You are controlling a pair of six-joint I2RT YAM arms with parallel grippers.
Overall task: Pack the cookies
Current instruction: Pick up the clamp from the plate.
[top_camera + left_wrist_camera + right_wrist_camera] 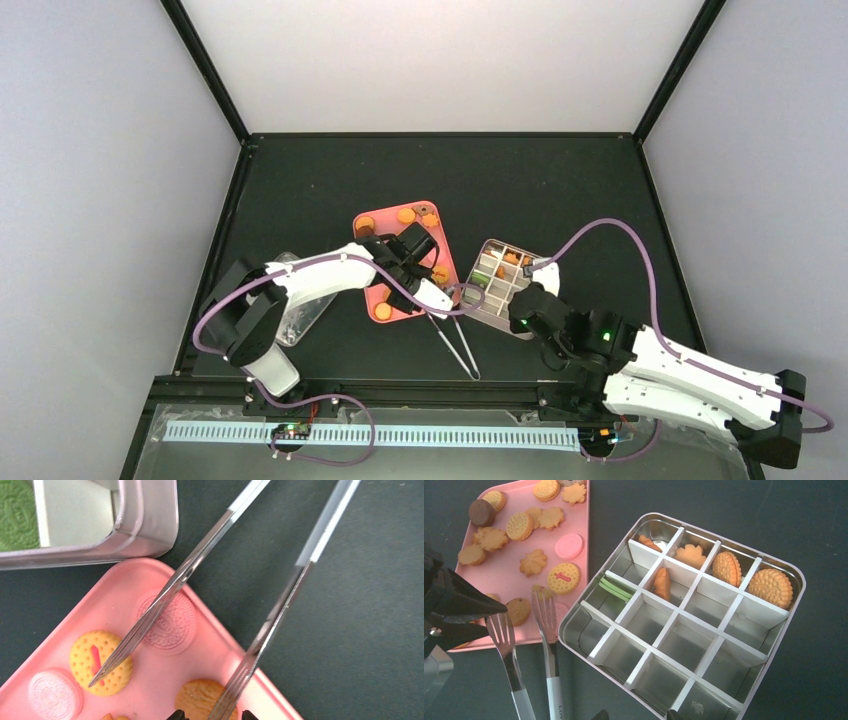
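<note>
Cookies [563, 578] are mostly lying on the pink tray [506, 587], in loose disorder: round yellow ones, leaf-shaped golden ones, a pale pink one and one dark brown at the far corner. Some few are already inside the metal tin [649, 622], which stands just beside the tray and is divided into square compartments. Two round sandwich cookies [770, 587] stand on edge in the far row, a leaf-shaped one [690, 556] and two orange pieces are near them, and a green one [614, 589] leans in a compartment on the tray's side. The other compartments visible hold nothing. The tongs [280, 610] lie with the two forked tips over the tray's near corner and the handles out on the dark table [375, 630]. In the left wrist view one tip is above a yellow cookie with a red mark [100, 662], and the other tip is above a brown cookie. The left gripper [211, 715] has its fingers on both sides of this second tip, but whether they press on it I cannot tell. The right gripper [636, 715] is at the tin's near edge. Only the ends of its fingers are seen, standing apart from each other, and they do not hold the rim.
</note>
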